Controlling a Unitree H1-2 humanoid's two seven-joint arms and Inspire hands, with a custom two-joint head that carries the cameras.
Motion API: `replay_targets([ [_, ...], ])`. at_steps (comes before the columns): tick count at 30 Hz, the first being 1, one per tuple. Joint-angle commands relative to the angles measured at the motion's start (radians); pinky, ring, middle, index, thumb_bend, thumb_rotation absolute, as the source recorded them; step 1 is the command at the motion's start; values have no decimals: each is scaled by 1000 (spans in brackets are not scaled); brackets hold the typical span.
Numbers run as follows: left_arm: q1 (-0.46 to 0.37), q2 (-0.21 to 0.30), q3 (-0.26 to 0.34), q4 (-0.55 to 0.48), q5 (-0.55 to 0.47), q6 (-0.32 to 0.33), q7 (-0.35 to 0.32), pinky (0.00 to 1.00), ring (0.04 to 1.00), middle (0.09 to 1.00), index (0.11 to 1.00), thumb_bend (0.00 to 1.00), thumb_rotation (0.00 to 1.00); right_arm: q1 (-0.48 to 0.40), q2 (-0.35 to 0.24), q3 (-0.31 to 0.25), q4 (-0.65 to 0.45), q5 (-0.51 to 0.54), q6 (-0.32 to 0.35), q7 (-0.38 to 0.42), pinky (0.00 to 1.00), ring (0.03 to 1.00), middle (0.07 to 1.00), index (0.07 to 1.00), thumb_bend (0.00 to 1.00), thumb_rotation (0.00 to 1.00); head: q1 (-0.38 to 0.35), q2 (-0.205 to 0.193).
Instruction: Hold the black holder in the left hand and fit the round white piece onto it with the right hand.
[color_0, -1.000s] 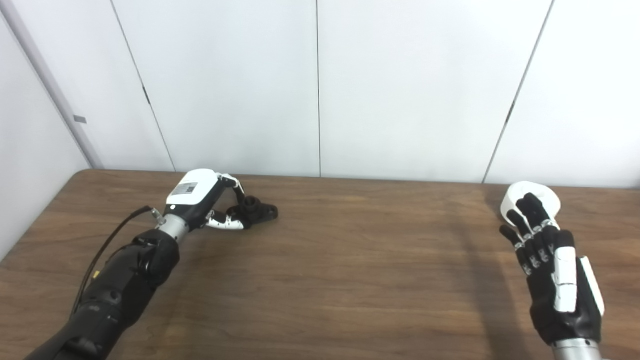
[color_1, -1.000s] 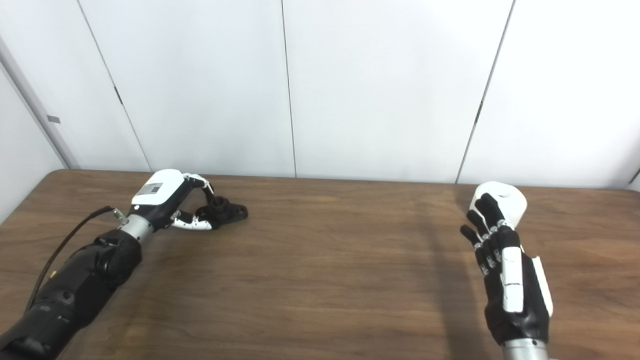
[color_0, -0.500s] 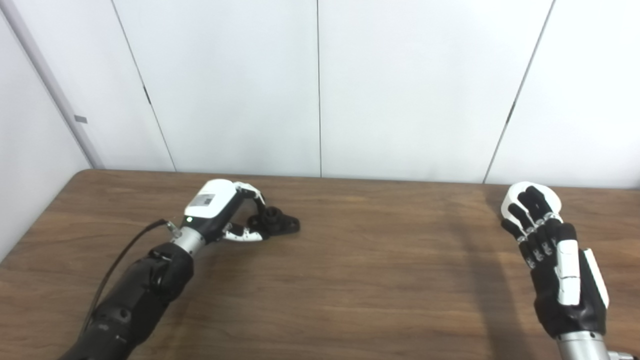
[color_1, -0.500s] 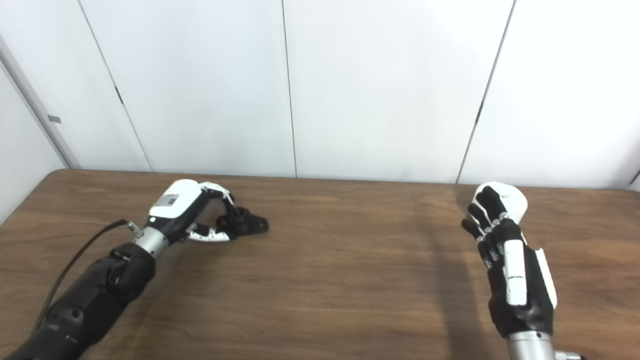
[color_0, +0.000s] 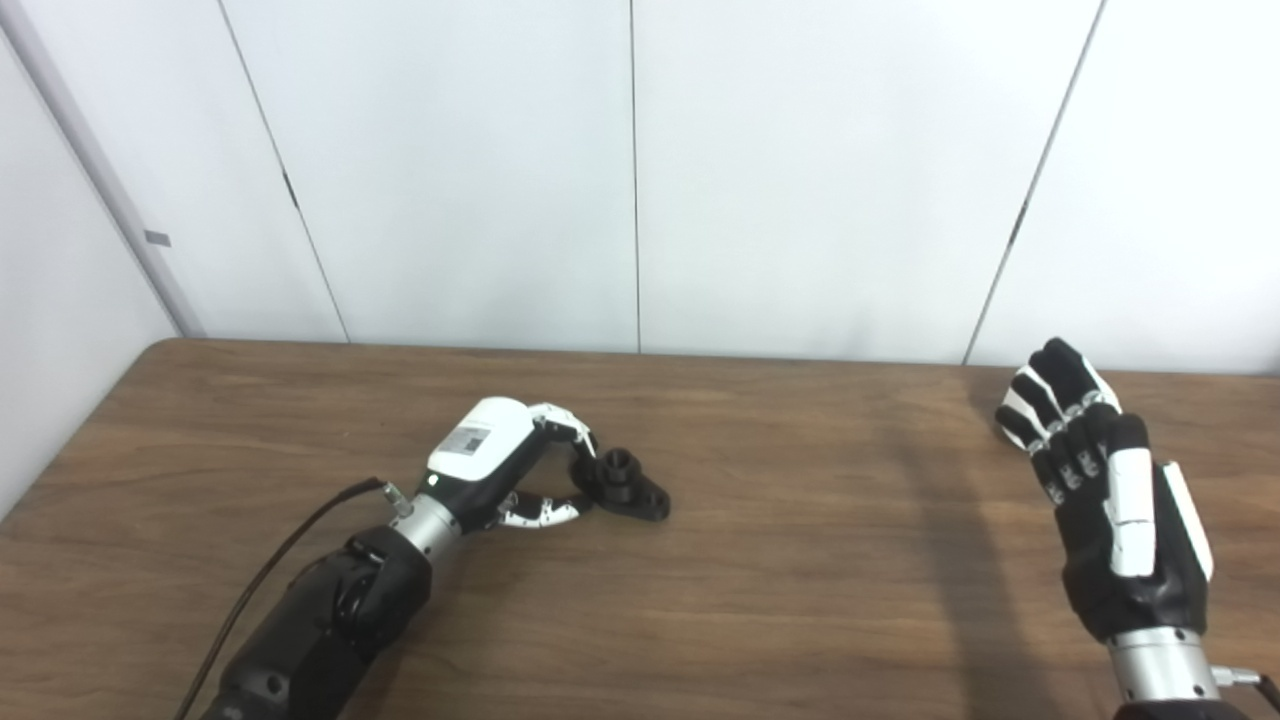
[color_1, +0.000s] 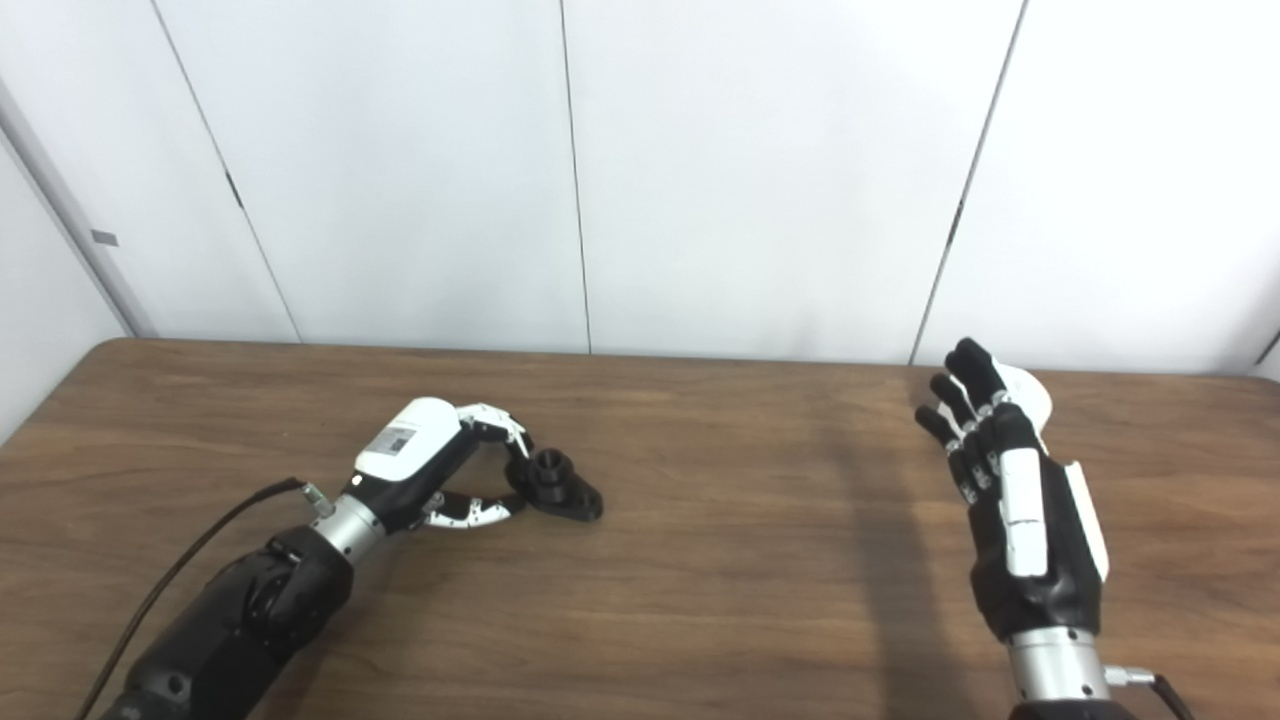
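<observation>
1. We work at a brown wooden desk (color_0: 780, 560) set against plain white wall panels (color_0: 800, 170).
2. Our left hand (color_0: 495, 470) has thumb and fingers pinched on the near end of the black holder (color_0: 625, 487), which sits at the desk's left-centre; whether it is lifted clear of the wood, we cannot tell.
3. Our right hand (color_0: 1115, 500) stands upright at the far right, fingers spread and straight, holding nothing.
4. The round white piece (color_1: 1030, 395) sits just behind those fingers near the desk's far edge, mostly hidden; we cannot tell whether they touch it.
5. Holder and white piece lie well apart.
6. We judge the step in hand to be securing the holder and reaching for the white piece.
7. Next, the right hand must curl around the white piece, lift it, and carry it over to the holder's raised round boss.
</observation>
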Motion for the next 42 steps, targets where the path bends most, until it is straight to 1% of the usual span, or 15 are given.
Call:
replay_targets([
  [1,-15,8,10,-57,-20,-16,-7,683,768,687,482,522,55,-46,-9,-8,-47,1,-11,-2,864,917,931,900,527,903,-7,7],
  [6,14,2,12,-110,-27,-17,-41,668,764,683,483,521,58,-72,-5,-12,-54,-11,-4,-16,873,925,928,896,547,905,-14,12],
  [12,38,-5,17,-141,-23,-13,-69,672,769,688,483,520,61,-86,-8,-15,-56,-37,-7,-25,878,922,924,900,569,921,-15,11],
  [15,39,-5,16,-140,-30,-17,-76,667,770,692,483,520,63,-84,-7,-15,-54,-28,-10,-20,845,909,914,887,570,908,-17,7],
  [20,32,-4,22,-128,-45,-18,-74,682,769,691,483,521,57,-77,-6,-13,-55,-6,-3,-16,869,925,932,903,561,898,-17,7],
  [21,31,-5,25,-125,-52,-18,-71,683,768,691,483,521,57,-75,-4,-13,-53,-7,-4,-17,870,924,932,903,556,897,-15,0],
  [25,30,-6,48,-121,-58,-16,-59,684,764,700,489,523,62,-68,1,-12,-49,-7,-10,-21,877,924,931,903,535,907,-11,-4],
  [26,29,-5,54,-118,-54,-17,-51,683,764,712,515,605,78,-66,1,-12,-48,-7,-11,-21,875,925,934,905,533,909,-11,-5],
  [27,29,-5,57,-116,-51,-17,-43,680,763,718,563,767,105,-65,1,-12,-47,-7,-11,-21,876,926,936,907,534,910,-11,-5],
  [28,28,-3,59,-112,-50,-18,-36,678,762,723,591,854,122,-64,2,-13,-46,-6,-12,-21,877,927,937,909,535,910,-11,-7],
  [29,27,-2,59,-109,-49,-19,-31,680,765,732,624,920,136,-63,2,-13,-45,-5,-12,-21,878,927,937,909,538,905,-11,-7],
  [31,24,0,65,-103,-46,-18,-29,687,770,754,675,969,163,-60,3,-13,-46,-5,-10,-22,877,925,935,906,538,901,-11,-7],
  [34,17,3,72,-93,-43,-17,-32,687,776,777,734,998,172,-59,4,-15,-45,-4,-10,-24,875,922,930,901,537,894,-11,-7],
  [37,7,4,82,-75,-48,-9,-48,699,790,799,773,1000,174,-58,5,-16,-41,-4,-17,-24,870,918,924,894,531,889,-12,-12],
  [42,-24,4,85,-29,-52,19,-85,719,821,840,793,1000,196,-55,3,-15,-40,-3,-17,-22,869,922,931,903,534,893,-20,-10],
])
